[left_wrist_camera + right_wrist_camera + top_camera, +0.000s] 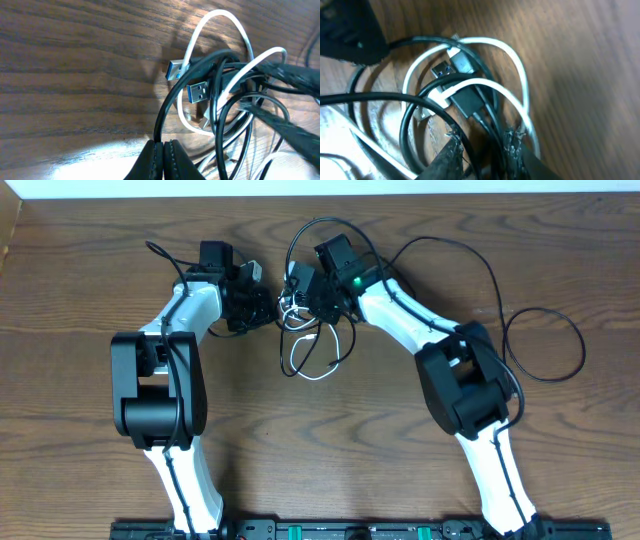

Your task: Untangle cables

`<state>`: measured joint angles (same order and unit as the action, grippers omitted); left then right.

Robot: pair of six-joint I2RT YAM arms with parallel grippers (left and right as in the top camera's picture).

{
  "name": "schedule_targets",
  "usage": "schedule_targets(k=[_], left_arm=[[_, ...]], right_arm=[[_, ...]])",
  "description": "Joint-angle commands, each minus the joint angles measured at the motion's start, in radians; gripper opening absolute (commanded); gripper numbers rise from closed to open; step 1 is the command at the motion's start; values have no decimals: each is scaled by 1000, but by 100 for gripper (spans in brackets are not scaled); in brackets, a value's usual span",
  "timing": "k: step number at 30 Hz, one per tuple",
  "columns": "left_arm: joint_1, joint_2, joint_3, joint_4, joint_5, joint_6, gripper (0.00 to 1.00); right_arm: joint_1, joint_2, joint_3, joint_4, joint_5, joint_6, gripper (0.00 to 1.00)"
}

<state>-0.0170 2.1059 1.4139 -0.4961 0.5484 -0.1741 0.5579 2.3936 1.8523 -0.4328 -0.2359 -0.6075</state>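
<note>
The cables form a knot (300, 330) at the back middle of the wooden table, black cords wound with a white one. Its white loop (300, 368) trails toward the front. My left gripper (265, 298) sits at the knot's left edge. In the left wrist view it (164, 145) is shut on a thin black cable (161, 125), beside a silver USB plug (198, 91) and the white cable (220, 14). My right gripper (297, 298) is over the knot. In its wrist view it (484, 142) is open, and black cords run between its fingertips (452, 145) below a black plug body (465, 102) and white cable (490, 42).
A long black cable runs right from the knot and ends in a wide loop (583, 348) on the table's right side. Another black loop (320, 222) arches behind the grippers near the table's far edge. Both white arms reach in from the front.
</note>
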Motion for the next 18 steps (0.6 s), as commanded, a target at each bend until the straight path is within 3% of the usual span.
schedule_targets(k=[1,4,13,18], left_arm=[[0,19,-8,-3,13,24,8],[0,19,-8,-3,13,24,8],[0,19,-8,-3,-91,16,8],[0,19,-8,-3,-124,-14,8]], right_arm=[[6,55,-4,22,-10,-46,27],[7,55,-4,22,-10,-45,1],[6,-30,-3,-32,-11,145,1],[6,-107,-3,-108,-119,158,1]])
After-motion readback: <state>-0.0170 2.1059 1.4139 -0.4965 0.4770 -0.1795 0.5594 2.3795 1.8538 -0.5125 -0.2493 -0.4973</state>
